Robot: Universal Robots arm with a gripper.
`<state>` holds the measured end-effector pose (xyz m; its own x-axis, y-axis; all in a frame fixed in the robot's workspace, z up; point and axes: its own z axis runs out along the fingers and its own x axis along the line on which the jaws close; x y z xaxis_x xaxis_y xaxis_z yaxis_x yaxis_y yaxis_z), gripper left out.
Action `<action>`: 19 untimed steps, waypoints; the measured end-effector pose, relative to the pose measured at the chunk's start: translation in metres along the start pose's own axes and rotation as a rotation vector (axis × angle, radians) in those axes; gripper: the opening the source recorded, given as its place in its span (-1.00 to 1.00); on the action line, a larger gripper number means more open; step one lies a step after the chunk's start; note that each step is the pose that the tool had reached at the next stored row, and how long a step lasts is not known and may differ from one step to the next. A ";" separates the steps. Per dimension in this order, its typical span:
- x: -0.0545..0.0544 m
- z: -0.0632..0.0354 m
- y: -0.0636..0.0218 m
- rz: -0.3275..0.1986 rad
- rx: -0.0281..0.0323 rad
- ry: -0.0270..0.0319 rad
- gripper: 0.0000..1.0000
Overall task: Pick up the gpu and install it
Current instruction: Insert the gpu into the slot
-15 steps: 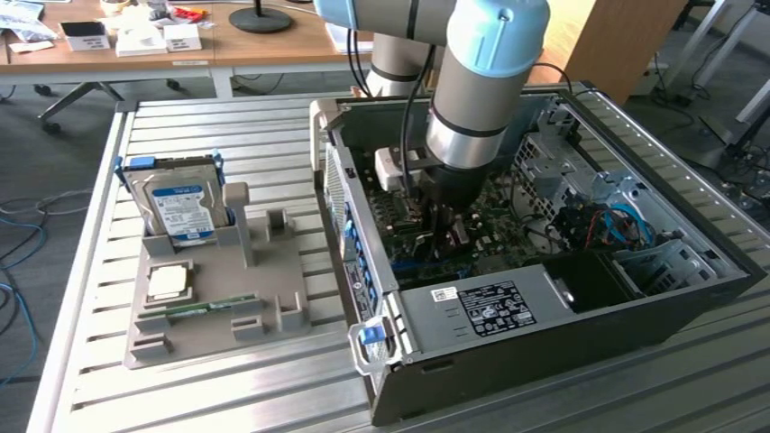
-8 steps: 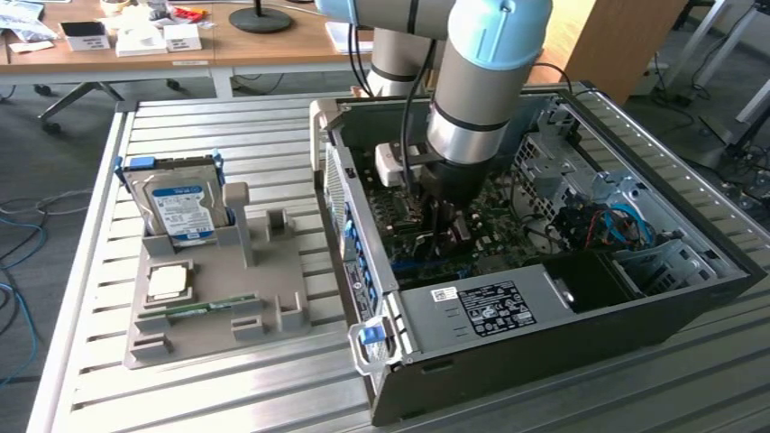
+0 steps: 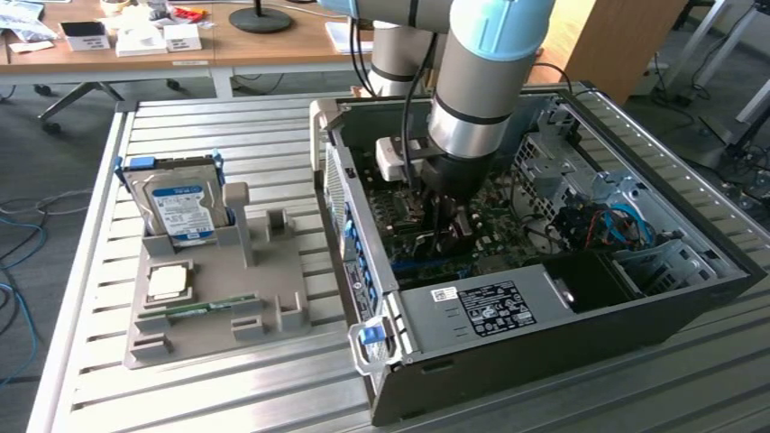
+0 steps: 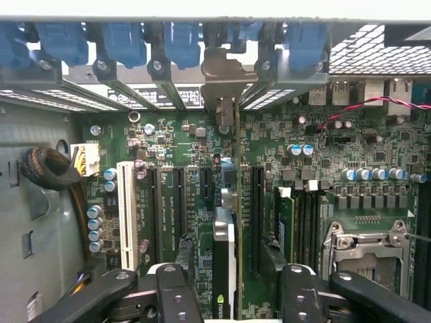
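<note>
Arm: the grey and light-blue arm (image 3: 481, 81) reaches down from 12 o'clock of the exterior view into the open computer case (image 3: 529, 298).

Jaws (image 4: 227, 286): in the wrist view the two black fingers (image 4: 176, 296) stand on either side of the gpu (image 4: 225, 262) but do not touch it; the card is not yet held between them, and the jaws are open wider than the card is thick.

Gpu: a thin dark card seen from its top edge, upright above the motherboard (image 4: 337, 161). It runs in line with the black expansion slots (image 4: 256, 215) and lies between two of them. Its silver-grey metal bracket (image 4: 225, 84) is at the 12 o'clock end, against the rear wall of the case, between the blue retaining clips (image 4: 124, 44). I cannot tell if the card edge already sits fully in a slot.

Case: it lies on its side on the slatted metal counter (image 3: 205, 397), the open side up. The power supply with a white label (image 3: 493, 307) is at 6 o'clock of the jaws in the exterior view.

Motherboard details: a white slot (image 4: 125, 215) stands at 9 o'clock of the gpu, the processor socket (image 4: 367, 245) at 3 o'clock.

Holder: a grey parts holder (image 3: 211, 307) rests on the counter at 9 o'clock of the case. It carries a silver hard drive with a blue-white label (image 3: 180, 212), standing upright, a processor chip (image 3: 169, 282) and a small green memory stick (image 3: 211, 307).
</note>
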<state>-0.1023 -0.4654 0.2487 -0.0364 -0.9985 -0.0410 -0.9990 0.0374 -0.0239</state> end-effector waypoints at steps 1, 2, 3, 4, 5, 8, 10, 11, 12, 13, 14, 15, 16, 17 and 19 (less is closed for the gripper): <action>0.000 -0.0004 0.0000 0.000 -0.0001 0.0002 0.04; 0.000 -0.0014 0.0000 0.000 -0.0003 0.0006 0.04; 0.000 -0.0024 0.0000 0.000 -0.0003 0.0005 0.04; 0.000 -0.0056 -0.0001 0.000 -0.0002 0.0003 0.04; 0.000 -0.0056 -0.0001 0.000 -0.0002 0.0003 0.04; 0.000 -0.0057 -0.0001 0.000 -0.0002 0.0004 0.04; 0.000 -0.0057 -0.0001 0.000 -0.0002 0.0003 0.04; 0.000 -0.0057 -0.0001 0.000 -0.0002 0.0004 0.04; 0.000 -0.0056 -0.0001 0.000 -0.0002 0.0003 0.04; 0.000 -0.0057 -0.0001 0.000 -0.0002 0.0003 0.04; 0.000 -0.0057 -0.0001 0.000 -0.0002 0.0003 0.04; 0.000 -0.0056 -0.0001 0.000 -0.0002 0.0003 0.04; 0.000 -0.0057 -0.0001 0.000 -0.0002 0.0003 0.04; 0.000 -0.0057 -0.0001 0.000 -0.0002 0.0003 0.04; 0.000 -0.0058 0.0017 0.003 -0.0002 0.0005 0.04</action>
<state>-0.1041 -0.4655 0.2544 -0.0391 -0.9984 -0.0405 -0.9989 0.0401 -0.0235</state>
